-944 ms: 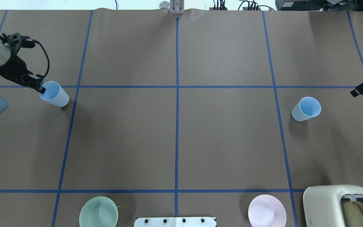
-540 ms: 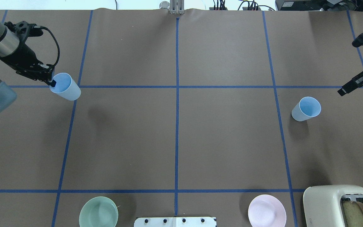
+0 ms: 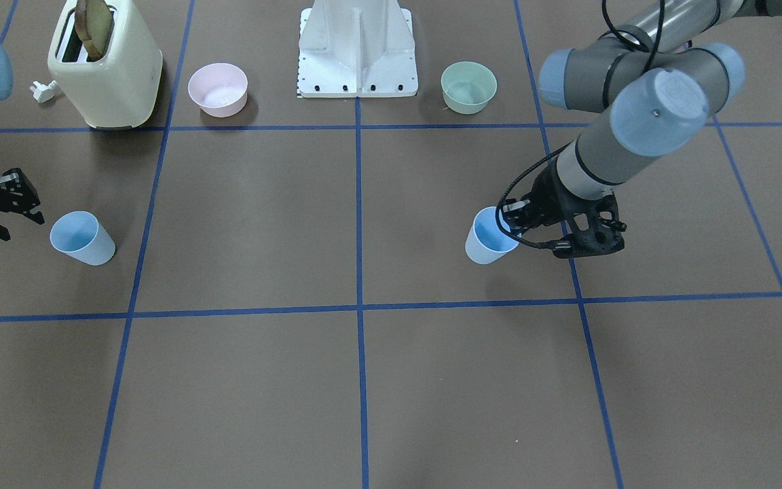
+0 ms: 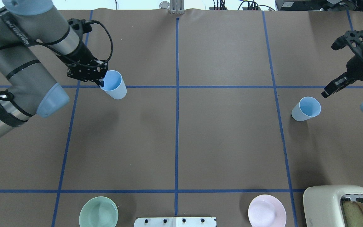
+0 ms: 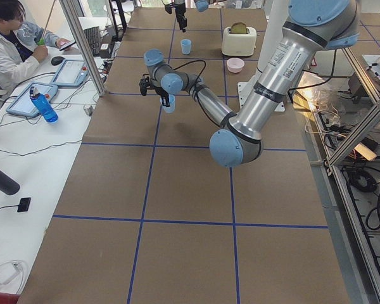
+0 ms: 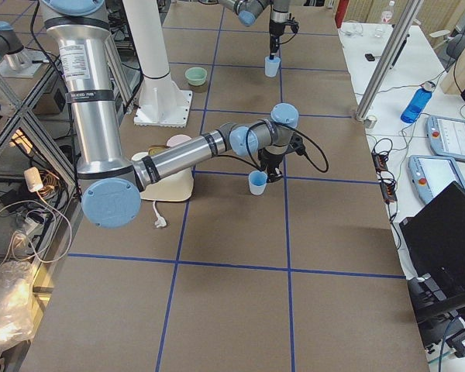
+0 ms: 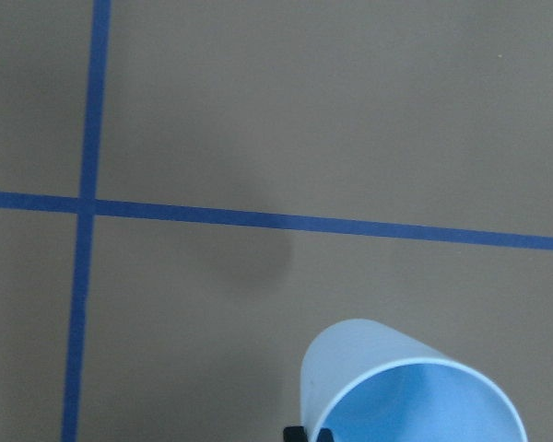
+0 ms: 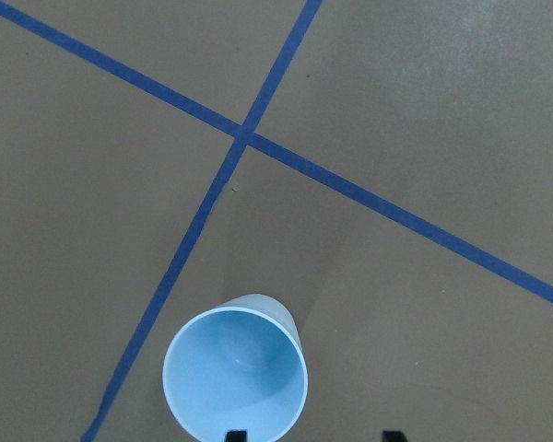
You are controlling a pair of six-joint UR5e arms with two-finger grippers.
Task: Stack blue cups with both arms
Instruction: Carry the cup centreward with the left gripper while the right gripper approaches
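Brown paper with a blue tape grid covers the bench [image 4: 225, 142]. Over it the left gripper [image 4: 102, 83] is clamped on the rim of one blue cup [image 4: 116, 85], one finger inside; the cup hangs beneath it, clear of the bench. The right gripper [image 3: 24, 228] is about half open and empty, and the second blue cup [image 4: 306, 109] stands upright just ahead of its fingertips.

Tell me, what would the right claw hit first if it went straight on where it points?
Most likely the standing blue cup. The open right gripper points down toward it, and its wrist view shows the cup's rim just ahead. Depth is unclear, so it could slip past.
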